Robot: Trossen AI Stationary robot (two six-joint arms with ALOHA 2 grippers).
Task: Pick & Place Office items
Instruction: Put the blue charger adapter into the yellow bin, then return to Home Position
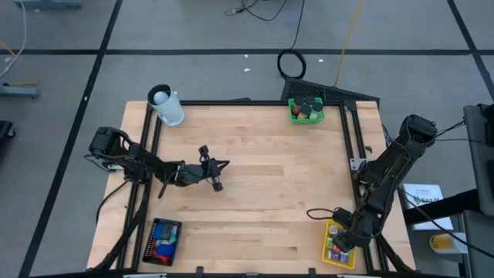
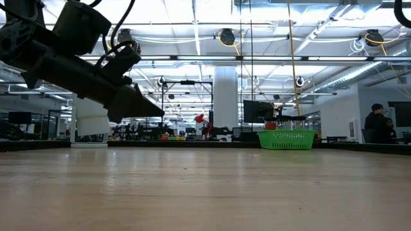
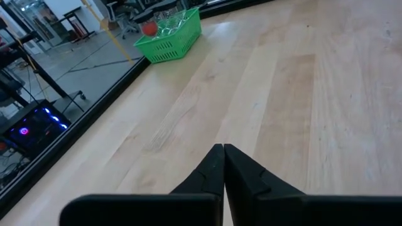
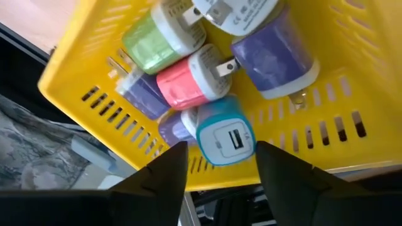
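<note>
I judge the job partway through: pieces already lie in all three trays, and the table [image 1: 262, 193] between them shows bare wood; whether any belong elsewhere I cannot tell. The green tray [image 1: 306, 110] at the far edge holds a few dark and red bits; the black tray [image 1: 163, 241] near the front left holds blue and red blocks; the yellow tray [image 4: 326, 107] at the front right holds little plug chargers, green, pink, purple, white and a teal one [image 4: 226, 139].

My right gripper [image 4: 218, 164] is bent steeply down over the yellow tray, fingers apart either side of the teal charger, gripping nothing that I can see; my left gripper [image 3: 223, 164] reaches low and level over mid-table, fingers pressed together, empty.
</note>
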